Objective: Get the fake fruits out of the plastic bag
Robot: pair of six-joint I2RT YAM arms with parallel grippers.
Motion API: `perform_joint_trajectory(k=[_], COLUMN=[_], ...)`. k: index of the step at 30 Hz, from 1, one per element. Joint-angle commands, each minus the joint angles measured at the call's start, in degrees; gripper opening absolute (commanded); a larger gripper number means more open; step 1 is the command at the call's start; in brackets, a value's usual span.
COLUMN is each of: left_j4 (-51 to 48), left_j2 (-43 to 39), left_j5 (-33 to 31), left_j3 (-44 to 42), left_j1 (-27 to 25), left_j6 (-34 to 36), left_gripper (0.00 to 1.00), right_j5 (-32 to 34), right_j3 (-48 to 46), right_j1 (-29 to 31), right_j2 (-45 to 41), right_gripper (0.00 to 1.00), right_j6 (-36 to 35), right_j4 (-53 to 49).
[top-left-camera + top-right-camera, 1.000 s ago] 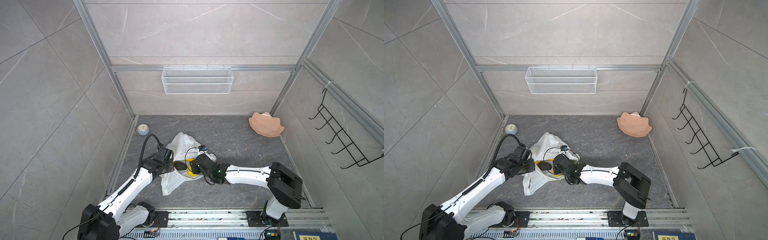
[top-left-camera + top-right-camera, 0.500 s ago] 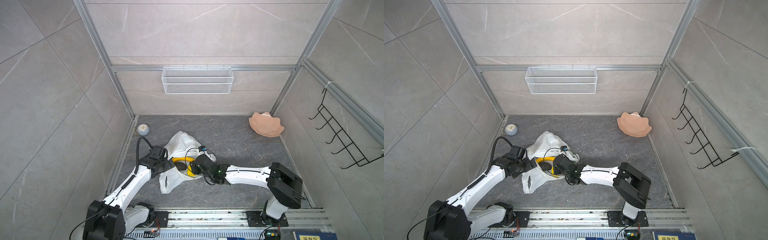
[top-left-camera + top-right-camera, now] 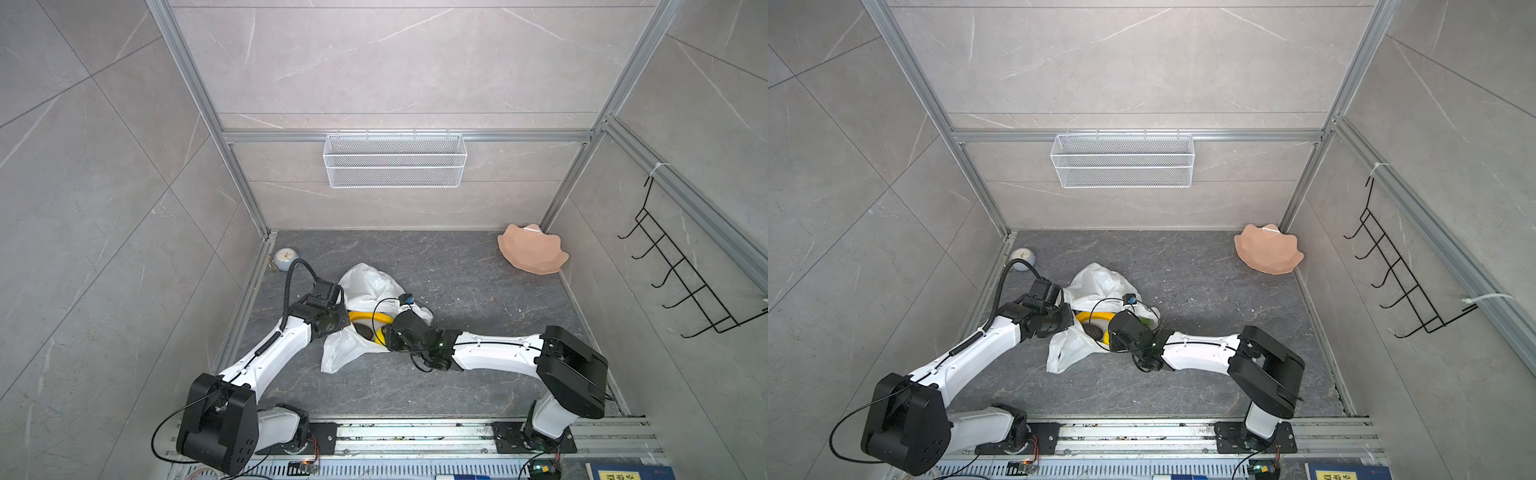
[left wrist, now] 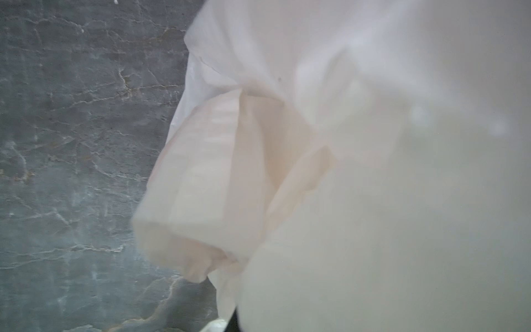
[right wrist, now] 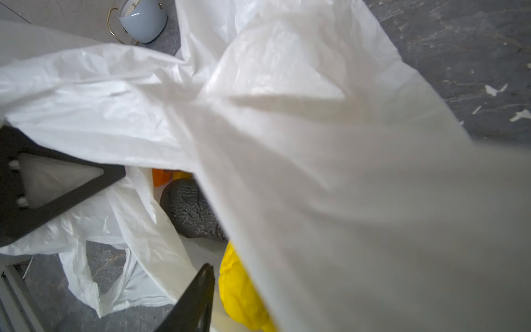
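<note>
Dragging the whole plastic bag (image 3: 365, 282) across the floor (image 3: 478, 374) is the risk judged likeliest, since film is draped against one finger (image 5: 57, 184) of the right gripper (image 5: 166, 218), whose jaws are held apart in the bag's mouth at mid-floor, where the fake fruits (image 5: 189, 212) are lodged. The left gripper (image 3: 341, 309) is closed at the bag's rim, though any pinch on film is hidden. Open floor is left toward the right wall (image 3: 602, 311); the left wall (image 3: 232, 299) and a small clock (image 3: 285, 258) are found near the left arm (image 3: 270, 357).

This is a robotics lab cell: tiled wall panels (image 3: 395, 62) in an aluminium frame (image 3: 282, 136), two robot arms (image 3: 266, 357) bolted on a rail (image 3: 415, 434).
</note>
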Motion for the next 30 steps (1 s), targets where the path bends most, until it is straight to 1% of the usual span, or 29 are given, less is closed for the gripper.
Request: perform_joint_trajectory(k=[1,4,5,8,11,15,18,20,25,30], left_j4=[0.65,0.86,1.00,-1.78,-6.11,-7.06,-5.67,-5.97,-2.38,1.36], left_j2=[-4.19,-12.78,-16.19,-23.18,-26.47,-27.30,-24.24,-21.38,-19.09,-17.55], left_j5=[-4.07,-14.06,-15.92,-18.01,-17.98,-12.14,-7.01,-5.24,-1.99,1.89], left_j3=[2.11,-0.79,-2.86,-8.36,-12.27,-16.12,-16.44,-15.38,-12.29,-7.52], left_j1=[-3.57,-9.35,-9.97,-9.89,-9.40,-5.19,-1.30,0.10,0.21,0.10], left_j6=[4.64,6.27,5.62,0.97,-4.83,-7.35,-5.38,-4.77,-1.38,0.64], left_gripper=[0.00,0.00,0.00,0.00,0.00,0.00,0.00,0.00,0.00,0.00], right_j5=[0.66,1.05,1.17,1.32,1.17,0.19,0.09,0.09,0.88,-0.79], right_j3=[-1.28,-1.32,-1.20,-0.30,1.43,3.53,4.21,4.86,6.38,12.44], right_j1=[0.24,0.27,0.24,0.24,0.24,0.25,0.24,0.24,-0.17,-4.29], right_j2=[-2.10,-2.94,-3.13,-2.87,-1.31,0.86,1.24,1.19,0.01,3.24], right_gripper=[0.48,0.48,0.48,0.48,0.49,0.48,0.49,0.49,0.50,0.51], right_j6=[0.77,0.77,0.71,0.64,0.60,0.68,0.77,0.64,-1.98,-7.29], right_j4=[0.23,-0.37,-0.76,-1.77,-2.77,-3.28,-3.68,-4.47,-6.30,-9.84])
